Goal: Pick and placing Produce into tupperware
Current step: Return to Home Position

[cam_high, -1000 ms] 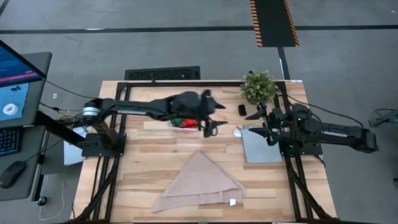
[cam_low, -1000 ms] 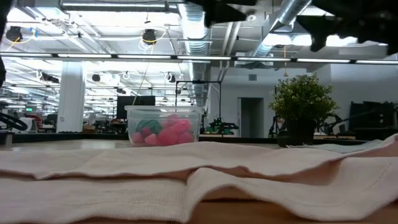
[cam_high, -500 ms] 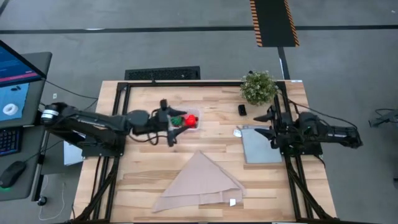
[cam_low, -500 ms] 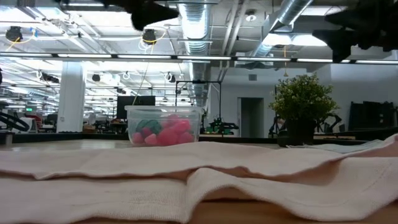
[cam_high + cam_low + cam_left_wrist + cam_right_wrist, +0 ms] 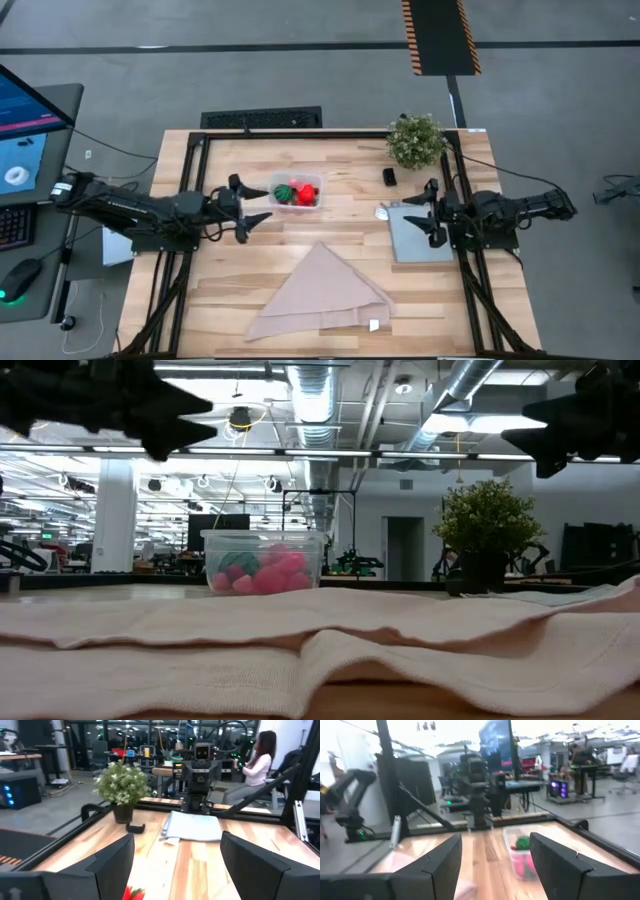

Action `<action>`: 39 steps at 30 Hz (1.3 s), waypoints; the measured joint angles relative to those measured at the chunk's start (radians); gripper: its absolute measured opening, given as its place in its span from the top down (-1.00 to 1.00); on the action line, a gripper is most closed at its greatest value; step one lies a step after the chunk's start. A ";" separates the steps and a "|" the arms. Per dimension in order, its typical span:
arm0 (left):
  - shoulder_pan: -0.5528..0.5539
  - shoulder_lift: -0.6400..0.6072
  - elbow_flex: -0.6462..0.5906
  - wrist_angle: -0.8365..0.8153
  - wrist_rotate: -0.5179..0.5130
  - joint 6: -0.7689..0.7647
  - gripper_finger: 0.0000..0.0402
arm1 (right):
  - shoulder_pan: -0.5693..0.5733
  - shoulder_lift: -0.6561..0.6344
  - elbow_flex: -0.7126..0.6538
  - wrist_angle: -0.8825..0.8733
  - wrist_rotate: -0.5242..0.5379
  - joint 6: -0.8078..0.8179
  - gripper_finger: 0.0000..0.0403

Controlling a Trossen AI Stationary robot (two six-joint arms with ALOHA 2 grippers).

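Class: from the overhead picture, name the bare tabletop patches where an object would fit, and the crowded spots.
Bare wood: between the tupperware and the grey panel; the back strip left of the potted plant; both front corners beside the beige cloth. Crowded: around plant, panel and open right gripper; the open left gripper flanks the tupperware.

From high above, looks straight down on the whole counter [image 5: 250,270]. At counter height, looks level over the near cloth [image 5: 300,650] into the room. From each wrist, faces the other arm [image 5: 201,775]. Shares the tupperware [image 5: 262,540] in high, low, right wrist views.
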 joint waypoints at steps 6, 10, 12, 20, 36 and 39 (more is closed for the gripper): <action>-0.003 -0.156 -0.100 -0.025 -0.049 -0.018 -0.41 | 0.070 0.000 -0.005 -0.010 0.101 -0.029 -0.27; -0.010 -0.266 -0.118 -0.108 -0.056 0.001 -0.41 | 0.112 0.000 0.030 -0.064 0.105 -0.033 -0.27; -0.014 -0.325 -0.130 -0.172 -0.079 0.003 -0.41 | 0.131 0.000 0.039 -0.089 0.108 -0.031 -0.27; -0.016 -0.565 -0.132 -0.434 -0.066 -0.013 -0.41 | 0.187 -0.001 0.091 -0.147 0.205 -0.064 -0.27; -0.016 -0.741 -0.129 -0.713 -0.232 -0.054 -0.41 | 0.220 -0.001 0.132 -0.254 0.295 -0.064 -0.27; -0.016 -0.732 -0.138 -0.729 -0.254 -0.088 -0.41 | 0.220 0.000 0.132 -0.303 0.294 -0.029 -0.27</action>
